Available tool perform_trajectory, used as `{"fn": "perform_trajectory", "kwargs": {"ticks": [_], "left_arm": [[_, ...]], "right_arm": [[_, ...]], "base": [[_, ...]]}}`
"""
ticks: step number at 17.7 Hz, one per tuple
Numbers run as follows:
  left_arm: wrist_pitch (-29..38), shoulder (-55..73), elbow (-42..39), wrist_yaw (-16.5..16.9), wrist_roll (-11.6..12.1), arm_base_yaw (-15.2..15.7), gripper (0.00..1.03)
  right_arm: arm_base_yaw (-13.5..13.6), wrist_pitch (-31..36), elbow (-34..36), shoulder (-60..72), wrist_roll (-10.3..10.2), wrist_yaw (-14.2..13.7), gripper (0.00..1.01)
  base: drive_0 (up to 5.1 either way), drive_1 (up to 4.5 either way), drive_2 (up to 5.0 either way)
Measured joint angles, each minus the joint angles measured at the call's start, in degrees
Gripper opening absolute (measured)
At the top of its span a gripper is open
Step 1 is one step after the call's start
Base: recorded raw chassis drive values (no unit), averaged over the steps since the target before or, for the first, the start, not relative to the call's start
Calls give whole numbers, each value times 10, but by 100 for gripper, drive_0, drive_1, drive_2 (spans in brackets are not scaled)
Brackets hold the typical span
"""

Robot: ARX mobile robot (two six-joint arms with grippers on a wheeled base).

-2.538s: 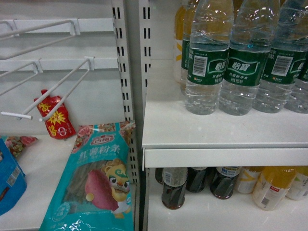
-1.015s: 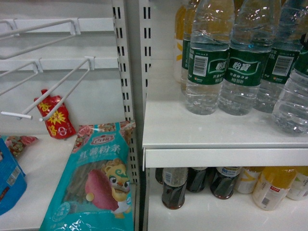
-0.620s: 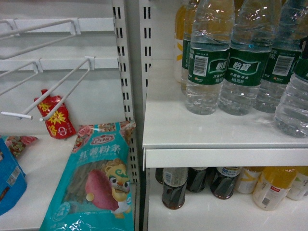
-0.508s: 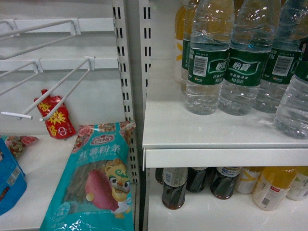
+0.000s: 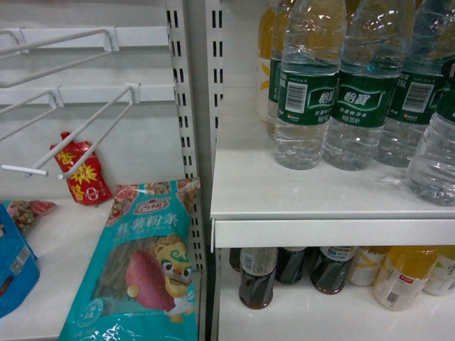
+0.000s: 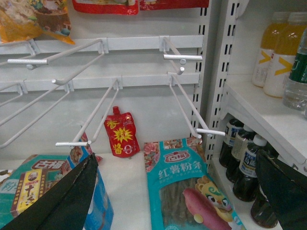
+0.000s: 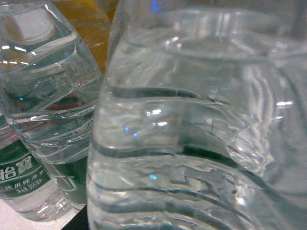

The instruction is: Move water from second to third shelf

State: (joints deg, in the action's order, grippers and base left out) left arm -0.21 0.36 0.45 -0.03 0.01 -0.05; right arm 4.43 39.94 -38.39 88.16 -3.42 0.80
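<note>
White store shelving (image 5: 313, 202) with pegboard hooks (image 6: 187, 57). Rows of bottles (image 5: 307, 85) standing on upper shelf; colas (image 5: 257, 277) and yellow drinks (image 5: 402, 277) below. Water (image 5: 435, 153) at far right edge of head view, nearer the front than the row, base at shelf level; contact unclear. Fills right wrist view (image 7: 192, 139), pressed close to lens; right claw itself hidden, grip cannot be told. Left claw (image 6: 182, 191) spread wide, dark fingers (image 6: 62, 201) framing a teal snack bag (image 6: 187, 191), red pouch (image 6: 121, 138) beyond.
</note>
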Motion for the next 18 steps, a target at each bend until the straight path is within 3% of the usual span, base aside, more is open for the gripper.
{"fn": "perform_trajectory", "kwargs": {"ticks": [1, 4, 9, 18], "left_arm": [[0, 0, 0, 0, 0, 0, 98], [0, 0, 0, 0, 0, 0, 98], [0, 0, 0, 0, 0, 0, 98], [0, 0, 0, 0, 0, 0, 98]], "right_arm": [[0, 0, 0, 0, 0, 1, 51], [-4, 0, 0, 0, 0, 3, 51], [-11, -2, -4, -3, -6, 10, 100], [-11, -24, 2, -43, -6, 25, 98]], "base": [[0, 0, 0], [0, 0, 0], [0, 0, 0], [0, 0, 0]]}}
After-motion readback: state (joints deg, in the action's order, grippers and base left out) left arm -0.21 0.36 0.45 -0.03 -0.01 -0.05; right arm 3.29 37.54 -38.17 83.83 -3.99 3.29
